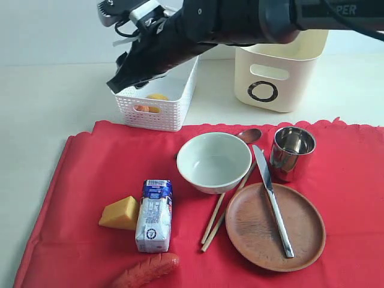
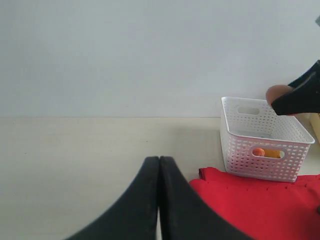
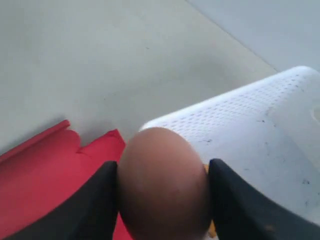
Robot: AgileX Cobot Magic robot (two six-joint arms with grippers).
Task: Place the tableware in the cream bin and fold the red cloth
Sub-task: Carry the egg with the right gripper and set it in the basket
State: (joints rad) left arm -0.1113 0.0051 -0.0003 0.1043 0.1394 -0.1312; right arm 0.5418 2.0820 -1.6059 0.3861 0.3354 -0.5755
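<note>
My right gripper is shut on a brown egg and hangs over the white perforated basket; its arm reaches across to the left. On the red cloth lie the pale bowl, steel cup, brown plate with the knife across it, the chopsticks and the dark spoon behind the bowl. The cream bin stands at the back right. My left gripper is shut and empty over bare table beside the cloth's corner.
A lemon lies in the basket. A milk carton, a cheese wedge and a sausage sit on the cloth's front left. Beige table surrounds the cloth.
</note>
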